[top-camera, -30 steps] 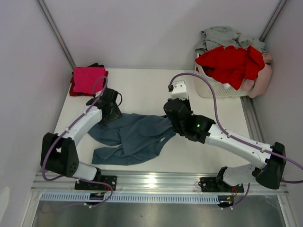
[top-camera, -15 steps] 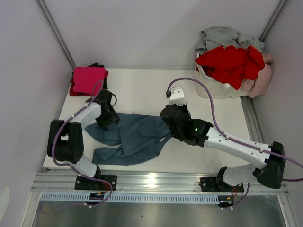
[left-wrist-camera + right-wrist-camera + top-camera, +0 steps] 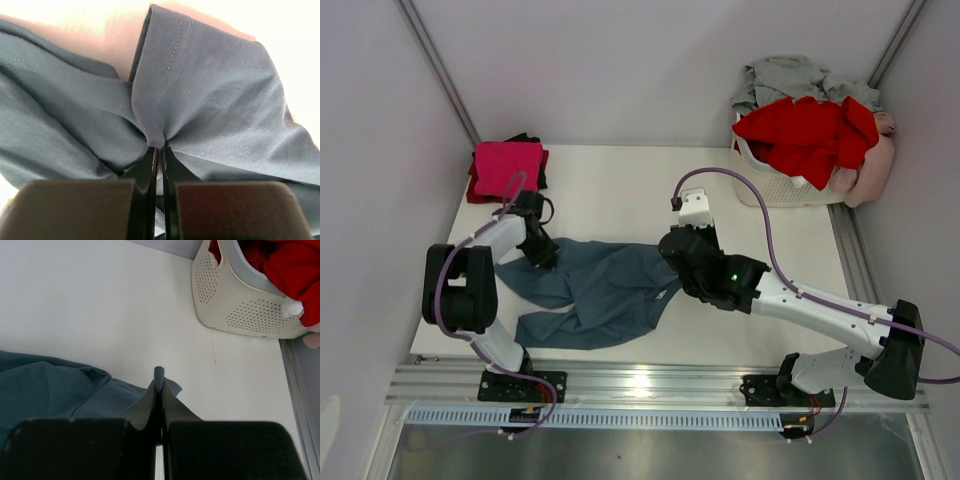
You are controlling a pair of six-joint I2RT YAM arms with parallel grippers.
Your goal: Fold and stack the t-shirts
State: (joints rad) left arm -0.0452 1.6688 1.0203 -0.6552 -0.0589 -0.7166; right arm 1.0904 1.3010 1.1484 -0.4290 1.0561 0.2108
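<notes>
From above, the big slate blue-grey cotton t-shirt (image 3: 600, 295) lies in a bunched, crumpled heap in the middle of the white counter (image 3: 620, 190), near the front edge. The left hand (image 3: 542, 253) is down on its left end. The right hand (image 3: 670, 262) is holding up its right end. A folded magenta t-shirt (image 3: 505, 168) sits in the far left corner on top of a black t-shirt (image 3: 527, 140). That looks like the start of the stack. At the far right, a white plastic laundry basket (image 3: 775, 185) holds a red t-shirt (image 3: 810, 135), a grey t-shirt (image 3: 790, 75) and a pale pink t-shirt (image 3: 875, 165).

In the left wrist view, the left hand (image 3: 159, 150) is squeezed tight on a pinch of blue-grey cloth. A hem with two lines of stitching runs up from the pinch. Folds fan out from it on both sides.

In the right wrist view, the right hand (image 3: 159, 387) is also squeezed tight, and a small tip of the shirt's edge pokes out above it. The rest of the cloth lies low on the counter to the left. The basket (image 3: 235, 310) is well away at the top right.

I think the step now is getting this shirt flat, and no fold has been made yet. Next, the two hands likely need to pull apart gently, so the wrinkles go and the shirt lies smooth. The cloth is soft and could slip out if they tug too hard.
</notes>
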